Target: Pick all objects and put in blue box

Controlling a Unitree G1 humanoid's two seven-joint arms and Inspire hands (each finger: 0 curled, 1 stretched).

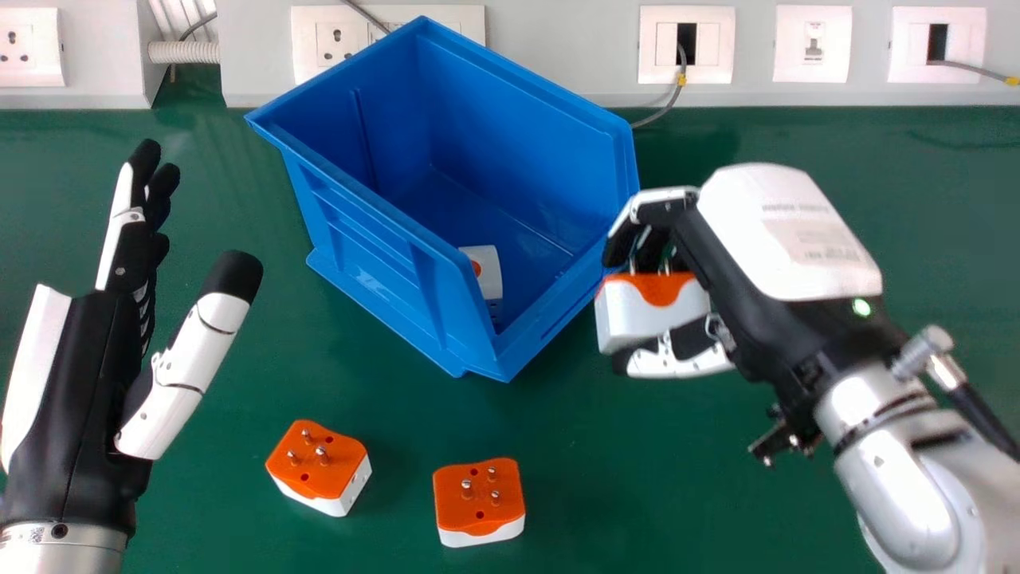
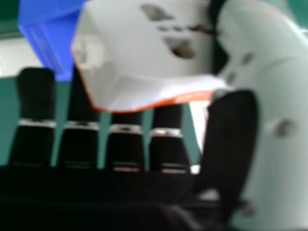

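My right hand (image 1: 789, 231) holds a white and orange adapter (image 1: 649, 309) just right of the blue box (image 1: 374, 211), above the table. In the right hand view the adapter (image 2: 144, 48) sits between the fingers and thumb of my right hand (image 2: 166, 139), with part of the blue box (image 2: 50, 38) behind. Inside the box lies another white adapter (image 1: 488, 271), partly hidden by the wall. Two orange-topped adapters, one (image 1: 319, 466) nearer the left hand and one (image 1: 480, 501) to its right, rest pins up on the table. My left hand (image 1: 88, 359) is open at the left, holding nothing.
The green table (image 1: 637, 494) reaches back to a grey panel with wall sockets (image 1: 685, 44). A grey cable (image 1: 673, 100) hangs down behind the box's right corner.
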